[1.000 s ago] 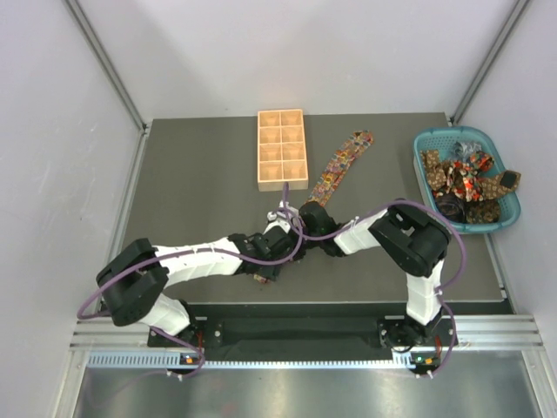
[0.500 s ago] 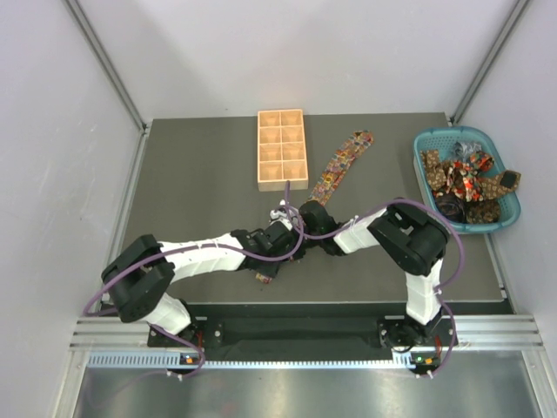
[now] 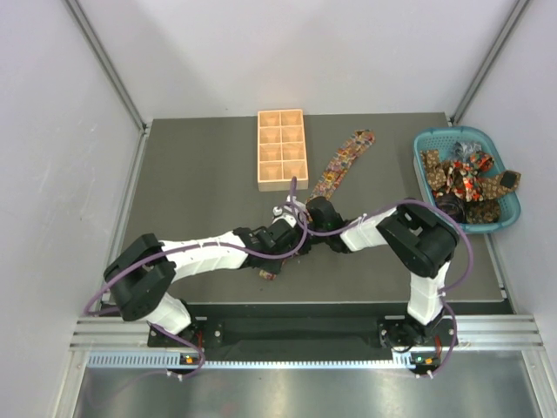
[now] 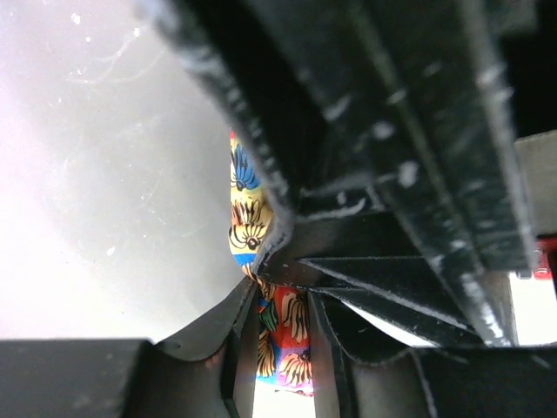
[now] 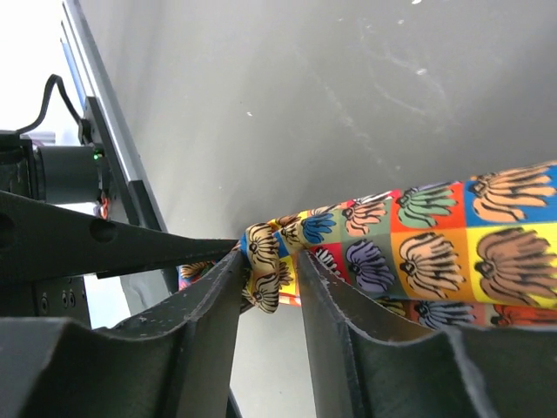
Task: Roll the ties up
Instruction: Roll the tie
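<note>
- Crowding near the desk's (image 3: pixel 200 174) front middle: both wrists meet nose to nose over the tie's (image 3: pixel 341 164) narrow end. Bare dark surface lies left of the tray (image 3: pixel 282 159) and between tie and basket (image 3: pixel 461 131).
- Tie runs diagonally, with its wide pointed end far back between tray and basket and apart from both.
- Left gripper (image 4: pixel 280 300): printed fabric fills the narrow gap edge to edge, so it is pinching the tie.
- Right gripper (image 5: pixel 270 261): fingers parted, straddling the bunched, folded-over tie end. Can't tell if they squeeze it.
- Fabric is a matte grid print of shell shapes in orange, yellow, blue and red. Desk is scuffed grey, tray pale wood, basket teal lattice holding a tangled pile of ties (image 3: pixel 466 178).
- Top view hides the grasp under the wrists, and black housing blocks most of the left wrist view.
</note>
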{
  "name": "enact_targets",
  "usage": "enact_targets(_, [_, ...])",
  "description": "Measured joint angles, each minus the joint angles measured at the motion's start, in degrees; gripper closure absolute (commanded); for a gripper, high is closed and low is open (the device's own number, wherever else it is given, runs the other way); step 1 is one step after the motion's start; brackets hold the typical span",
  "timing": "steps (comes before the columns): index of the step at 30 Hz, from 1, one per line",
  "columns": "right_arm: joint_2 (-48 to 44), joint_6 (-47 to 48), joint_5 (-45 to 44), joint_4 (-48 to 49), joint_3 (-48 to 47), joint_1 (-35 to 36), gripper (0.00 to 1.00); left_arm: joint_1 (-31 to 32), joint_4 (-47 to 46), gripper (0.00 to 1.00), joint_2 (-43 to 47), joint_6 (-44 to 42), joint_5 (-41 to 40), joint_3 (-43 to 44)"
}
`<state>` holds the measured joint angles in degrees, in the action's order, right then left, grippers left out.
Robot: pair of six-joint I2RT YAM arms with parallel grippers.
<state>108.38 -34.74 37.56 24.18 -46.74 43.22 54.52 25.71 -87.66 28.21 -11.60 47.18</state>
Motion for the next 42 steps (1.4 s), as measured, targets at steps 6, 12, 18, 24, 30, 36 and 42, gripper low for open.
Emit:
enact_targets(6, [-1.4,0.2,-0.5,-0.1,1.0,-1.0,0.49,0.0,-0.7,0.69,-0.3,0.2,0.1,0.2])
enact_targets(12, [-4.1,0.9,-1.6,0.2,3.3,-2.8,0.44,0.3,-2.2,0.67,-0.9,-0.2,0.2,1.0])
enact_targets(18, [-4.3,0.9,-1.5,0.2,4.0,-3.4,0.64,0.5,-3.5,0.62,-2.2,-0.4,0.0,1.3])
enact_targets(24, [-3.7,-0.7,-0.2,0.3,3.9,-3.8,0.75,0.8,-3.1,0.4,-2.6,0.1,-1.2,1.4])
enact_targets(30, [-2.0,-1.5,1.4,1.3,2.9,-3.9,0.81,0.5,-2.1,0.36,-2.3,1.0,-1.6,1.0])
enact_targets(36, [-0.2,-2.9,2.3,3.7,2.3,-3.3,0.83,0.1,-1.5,0.43,-2.6,2.1,-1.5,1.0])
enact_targets(42, [0.9,-3.5,1.4,3.9,1.9,-2.3,0.82,0.0,3.9,0.51,-3.0,3.5,-0.9,2.6])
